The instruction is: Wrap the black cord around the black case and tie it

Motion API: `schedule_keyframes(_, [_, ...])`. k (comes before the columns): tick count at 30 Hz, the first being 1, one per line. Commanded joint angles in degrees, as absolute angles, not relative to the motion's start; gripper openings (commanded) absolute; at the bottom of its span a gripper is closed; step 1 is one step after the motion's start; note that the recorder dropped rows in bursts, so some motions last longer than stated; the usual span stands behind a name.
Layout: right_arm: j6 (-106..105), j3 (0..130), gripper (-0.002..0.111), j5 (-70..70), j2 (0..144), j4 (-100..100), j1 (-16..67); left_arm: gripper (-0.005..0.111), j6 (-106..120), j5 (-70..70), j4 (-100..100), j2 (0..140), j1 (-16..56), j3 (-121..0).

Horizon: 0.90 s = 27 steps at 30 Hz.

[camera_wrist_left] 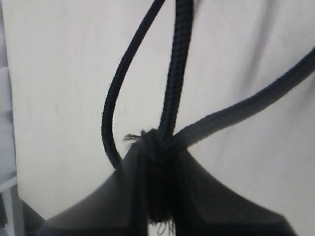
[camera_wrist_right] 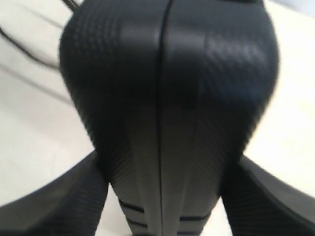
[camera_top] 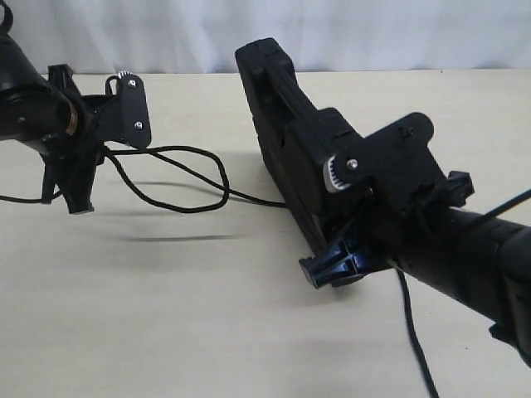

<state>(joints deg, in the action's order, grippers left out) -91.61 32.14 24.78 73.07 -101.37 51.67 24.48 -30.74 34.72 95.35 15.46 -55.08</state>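
Note:
The black case is held in the air over the table's middle, tilted up. My right gripper is shut on its near end; the case's textured edge and seam fill the space between the fingers. The black cord lies in a loose loop on the table from the case's left side toward my left gripper, which hangs well above the table. Close up, that left gripper is shut on the cord's frayed knot, with several strands leaving the knot.
The table is pale beige with a white curtain behind it. The black cord also trails down by the right arm. A thin cable leaves the left edge.

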Motion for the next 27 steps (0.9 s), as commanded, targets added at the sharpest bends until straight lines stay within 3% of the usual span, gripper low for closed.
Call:
schedule_keyframes(1, [-90.1,29.0,0.004,20.8,72.6,-99.9,51.5,0.0,23.9,-29.1,29.0,94.9,15.0,-57.9])
schedule_keyframes(13, [-80.4,28.9,0.004,21.8,79.8,-92.8,51.5,0.0,43.2,-30.5,0.0,94.9,15.4,-59.6])
schedule_keyframes(27, [-78.6,28.9,0.004,24.3,80.9,-91.5,51.5,0.0,44.9,-43.9,-1.5,92.1,15.3,-67.1])
